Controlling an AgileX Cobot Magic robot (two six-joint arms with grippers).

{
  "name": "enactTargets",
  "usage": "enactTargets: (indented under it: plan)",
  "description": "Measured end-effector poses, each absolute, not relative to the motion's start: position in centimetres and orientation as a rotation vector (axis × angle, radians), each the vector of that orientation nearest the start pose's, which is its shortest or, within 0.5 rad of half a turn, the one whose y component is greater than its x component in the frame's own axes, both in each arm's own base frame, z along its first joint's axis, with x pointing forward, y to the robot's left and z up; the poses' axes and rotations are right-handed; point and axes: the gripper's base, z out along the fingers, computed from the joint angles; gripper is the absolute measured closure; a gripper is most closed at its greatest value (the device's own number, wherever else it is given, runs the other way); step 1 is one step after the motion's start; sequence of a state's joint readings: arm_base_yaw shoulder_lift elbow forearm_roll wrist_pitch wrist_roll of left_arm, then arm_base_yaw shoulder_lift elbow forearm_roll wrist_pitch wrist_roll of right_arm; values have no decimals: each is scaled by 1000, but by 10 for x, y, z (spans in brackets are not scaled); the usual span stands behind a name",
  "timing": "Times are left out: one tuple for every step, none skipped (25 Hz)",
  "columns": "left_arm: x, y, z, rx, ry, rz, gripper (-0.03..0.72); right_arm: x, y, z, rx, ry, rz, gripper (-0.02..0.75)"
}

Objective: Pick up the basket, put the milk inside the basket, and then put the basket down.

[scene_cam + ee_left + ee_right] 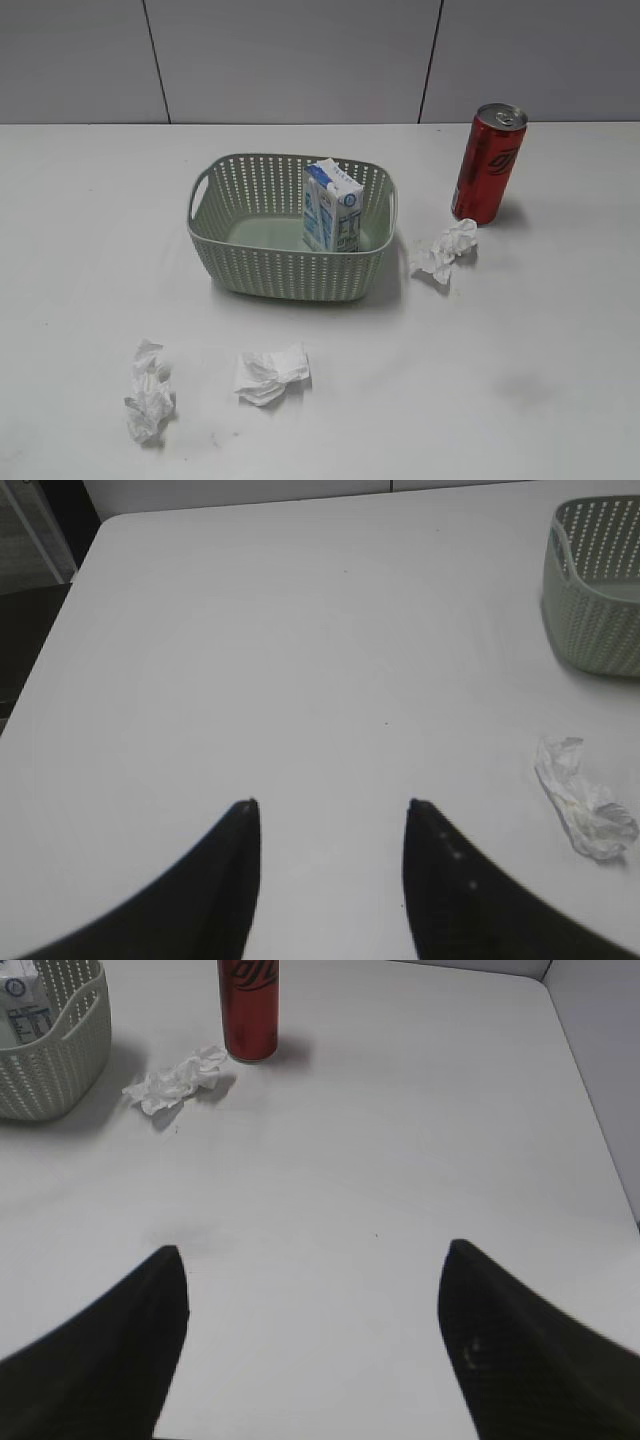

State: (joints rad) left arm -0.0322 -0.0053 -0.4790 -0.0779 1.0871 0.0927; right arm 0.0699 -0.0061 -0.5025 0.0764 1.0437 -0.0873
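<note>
The pale green basket [255,260] stands on the white table at mid-scene. The white-and-blue milk carton [332,205] stands upright inside it, toward its right end. The basket also shows at the top right of the left wrist view [590,610] and at the top left of the right wrist view [45,1070], with the milk [22,1010] inside. My left gripper [330,805] is open and empty over bare table, well left of the basket. My right gripper [315,1252] is open and empty over bare table, right of the basket. Neither gripper shows in the exterior view.
A tall red can [488,163] stands right of the basket, with a crumpled tissue [443,250] beside it. Two more crumpled tissues [270,374] [149,392] lie in front of the basket. The table's left edge [60,610] and right edge [590,1100] show in the wrist views.
</note>
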Motion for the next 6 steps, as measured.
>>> enactTargets:
  plan:
    - [-5, -6, 270, 134, 2080, -57, 344, -6, 6, 280, -162, 2011, 80, 149]
    - [-5, -6, 270, 134, 2080, -57, 346, -6, 6, 280, -162, 2011, 80, 149]
    - [-5, -6, 270, 134, 2080, -57, 350, -6, 6, 280, -162, 2011, 80, 149]
    - [-5, -6, 270, 134, 2080, -57, 356, -6, 6, 280, -162, 2011, 80, 149]
    - [-5, -6, 270, 134, 2080, -57, 360, -6, 6, 280, -162, 2011, 80, 149]
    - [-5, -6, 270, 134, 2080, -57, 366, -6, 6, 280, -162, 2011, 80, 149]
